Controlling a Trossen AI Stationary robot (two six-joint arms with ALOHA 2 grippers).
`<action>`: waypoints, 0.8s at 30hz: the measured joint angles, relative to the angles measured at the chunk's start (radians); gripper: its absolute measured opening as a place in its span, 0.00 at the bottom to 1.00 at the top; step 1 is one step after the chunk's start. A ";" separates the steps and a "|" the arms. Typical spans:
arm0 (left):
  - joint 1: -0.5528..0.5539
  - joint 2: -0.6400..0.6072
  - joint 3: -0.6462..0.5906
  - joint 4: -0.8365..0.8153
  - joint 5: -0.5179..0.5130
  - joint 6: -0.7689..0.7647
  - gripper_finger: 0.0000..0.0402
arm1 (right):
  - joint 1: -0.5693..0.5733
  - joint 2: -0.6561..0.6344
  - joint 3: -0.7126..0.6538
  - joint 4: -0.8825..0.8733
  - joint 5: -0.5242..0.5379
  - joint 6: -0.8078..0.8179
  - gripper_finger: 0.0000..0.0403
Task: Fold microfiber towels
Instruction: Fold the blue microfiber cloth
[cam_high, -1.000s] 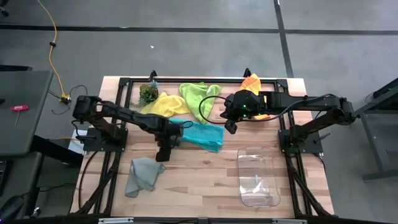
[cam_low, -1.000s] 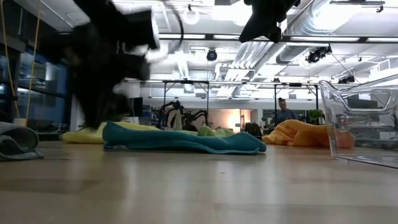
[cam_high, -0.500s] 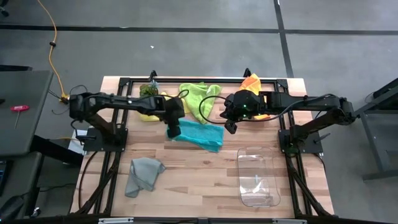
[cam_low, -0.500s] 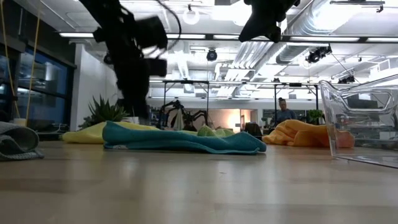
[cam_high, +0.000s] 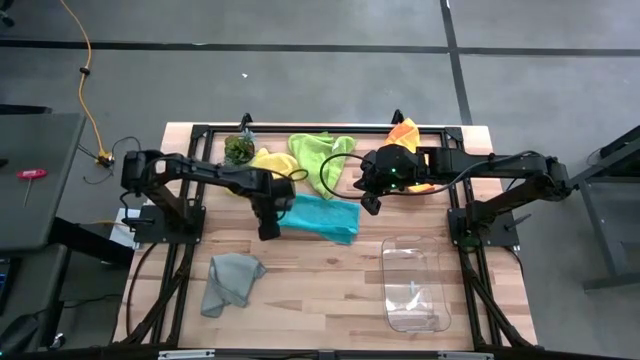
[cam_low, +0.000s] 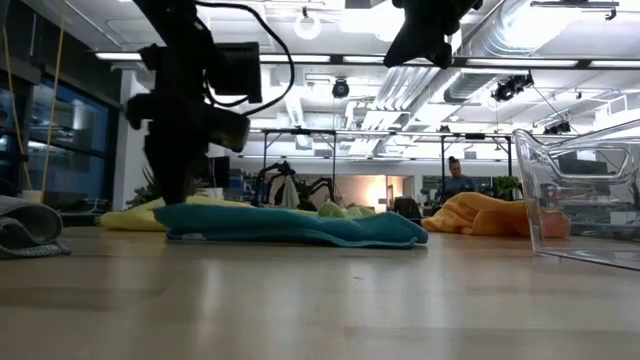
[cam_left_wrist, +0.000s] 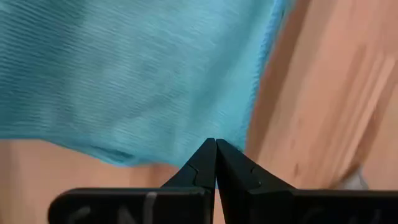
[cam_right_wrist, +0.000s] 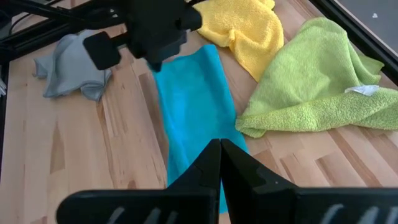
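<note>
Hovering at teal towel's (cam_high: 322, 217) edge, left hand (cam_left_wrist: 216, 144) pinched empty, right hand (cam_right_wrist: 220, 144) pinched empty above.

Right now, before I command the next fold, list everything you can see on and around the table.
teal towel: one, teal, table centre.
yellow towel: one, yellow, far side.
lime green towel: one, far side.
orange towel: one, far right.
grey towel: one, near left, crumpled.
plant clump: one, dark green, far left.
plastic bin: one, clear, near right.
person: one, background room.
left gripper: shut, at teal towel's left edge.
right gripper: shut, raised right of centre.
</note>
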 joint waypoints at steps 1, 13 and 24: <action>-0.014 0.000 0.000 -0.005 0.000 0.000 0.00 | 0.000 0.000 0.000 0.000 0.000 -0.002 0.00; -0.131 0.007 0.000 0.147 0.051 -0.027 0.00 | 0.005 -0.001 -0.041 0.013 -0.005 0.100 0.00; 0.035 -0.286 0.001 0.285 0.003 0.043 0.00 | 0.005 0.076 -0.305 0.305 -0.102 0.461 0.00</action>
